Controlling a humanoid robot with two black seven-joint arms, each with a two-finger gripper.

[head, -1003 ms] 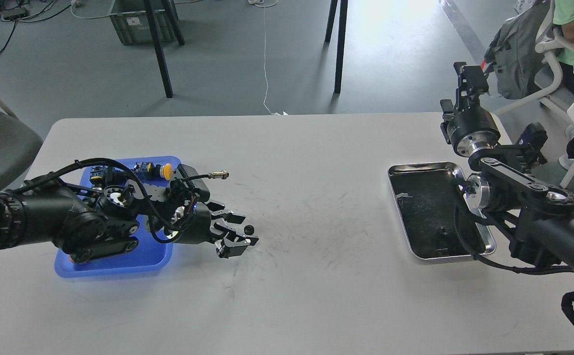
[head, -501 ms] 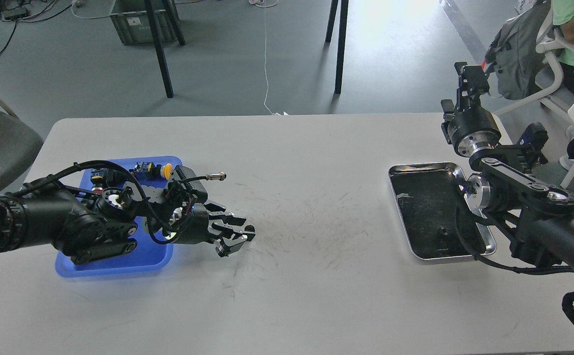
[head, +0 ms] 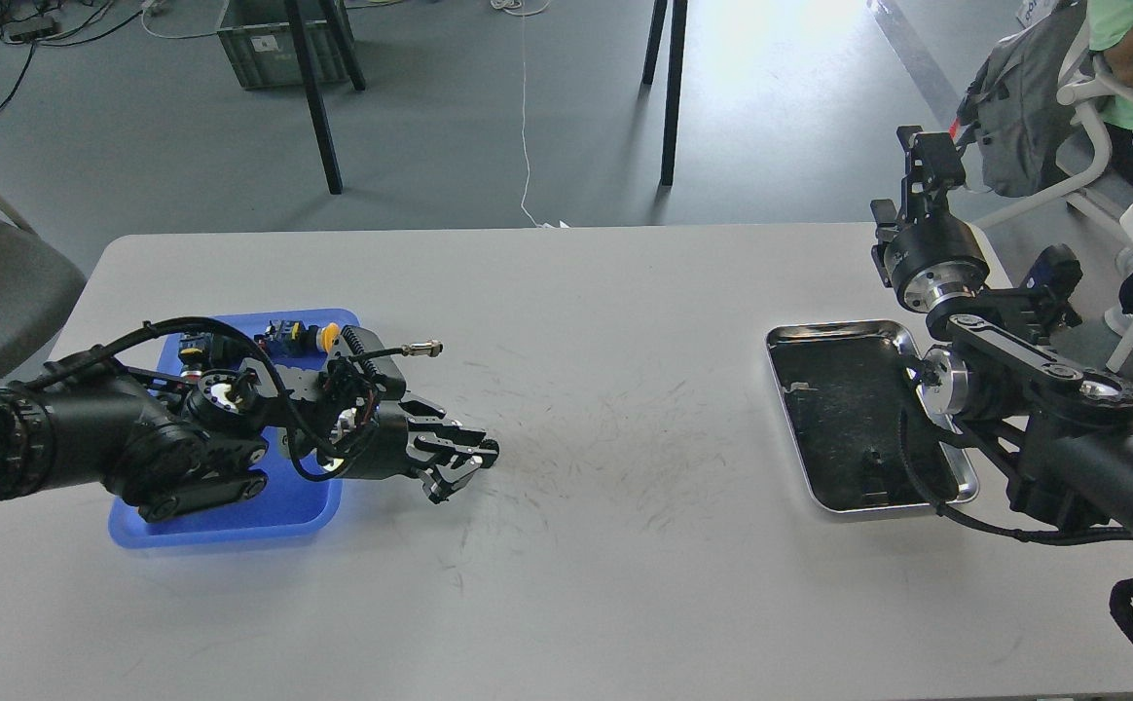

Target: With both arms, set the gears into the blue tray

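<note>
Your left arm (head: 138, 443) lies low, reaching rightward; its left gripper (head: 469, 465) has fingers drawn close together. Your right arm (head: 1034, 389) bends upward, right gripper (head: 927, 161) raised high, finger spacing unreadable.

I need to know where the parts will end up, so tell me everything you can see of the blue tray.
The blue tray is a shallow, bright blue rectangle with rounded corners and a raised rim; it looks like plastic. It lies flat on the white table near its left edge. The left arm reaches across above it and hides most of its inside. At its far end lie push-button switches, one with a yellow cap. No gear shows inside.
</note>
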